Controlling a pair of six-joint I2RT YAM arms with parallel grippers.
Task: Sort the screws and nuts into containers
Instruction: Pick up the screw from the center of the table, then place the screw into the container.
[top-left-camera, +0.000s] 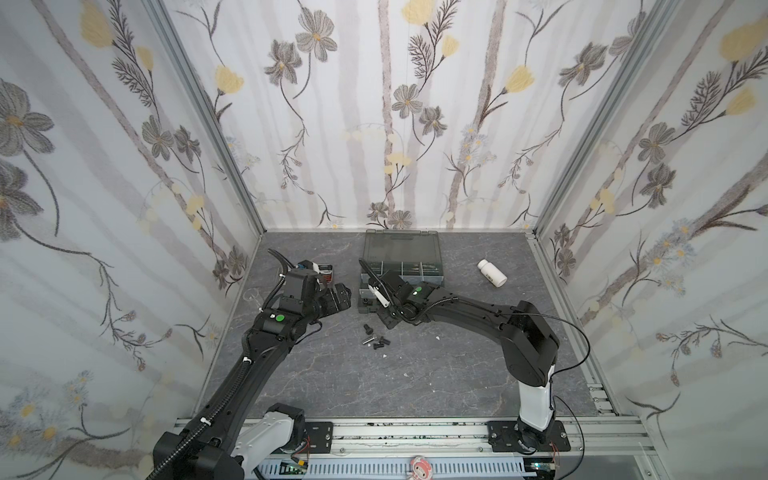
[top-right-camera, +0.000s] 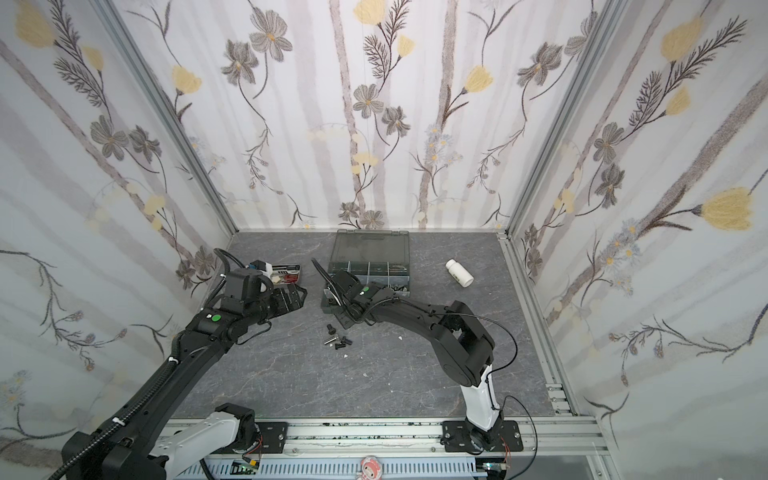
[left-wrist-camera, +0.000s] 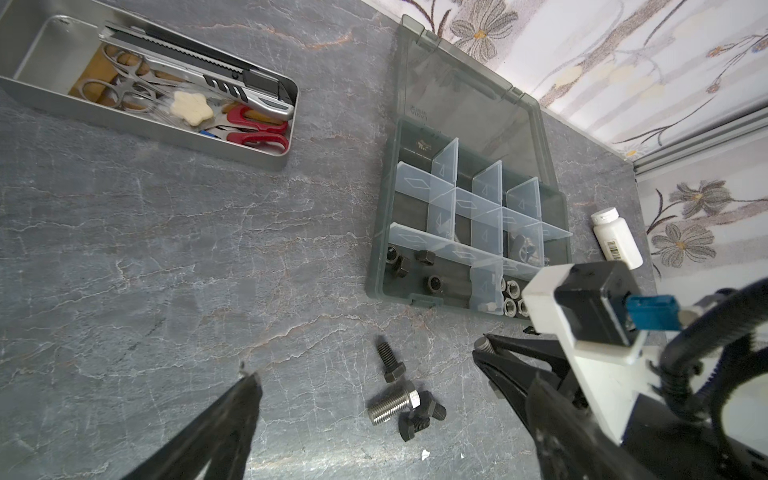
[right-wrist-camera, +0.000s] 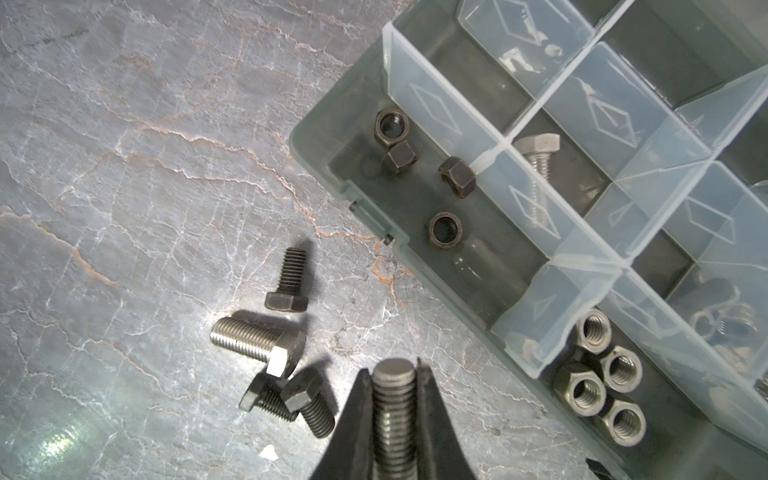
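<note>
- Nearest the lens in the right wrist view, the held screw (right-wrist-camera: 392, 415), a silver one, sits clamped by its threads between the narrow jaws of the right gripper (right-wrist-camera: 393, 372), blunt end outward. Gripping the shank probably leaves the head free for a clean drop.
- Just beside it on the table (right-wrist-camera: 124, 166) lie the loose screws (right-wrist-camera: 270, 345), one silver and three black, bunched with some touching. They sit at the centre of both top views, not yet sorted.
- The box (right-wrist-camera: 316, 141) is close by. Its near row holds black nuts (right-wrist-camera: 455, 176) and, past a partition, silver nuts (right-wrist-camera: 598, 374).
- Behind the black nuts, one compartment holds a stored screw (right-wrist-camera: 536, 166), also silver. I judge that the held one belongs there.
- The dividers (right-wrist-camera: 436, 108) stand upright, so the held screw has to clear the box wall and one of them.
- The left gripper (top-right-camera: 297, 297) hangs wide open and empty, left of centre in a top view, with the loose screws below its jaws in its wrist view, likely waiting its turn.
- The right wrist (top-left-camera: 409, 293) covers the box's lower left corner in both top views, between the left gripper and the compartments. Two grippers near one small pile could collide.
- The tray (left-wrist-camera: 266, 162), with knife (left-wrist-camera: 187, 62) and scissors (left-wrist-camera: 253, 124), is well apart from the screws.
- The bottle (top-left-camera: 492, 272) lies on its side right of the box. The lid (top-left-camera: 401, 245) lies open behind it. Neither blocks anything.
</note>
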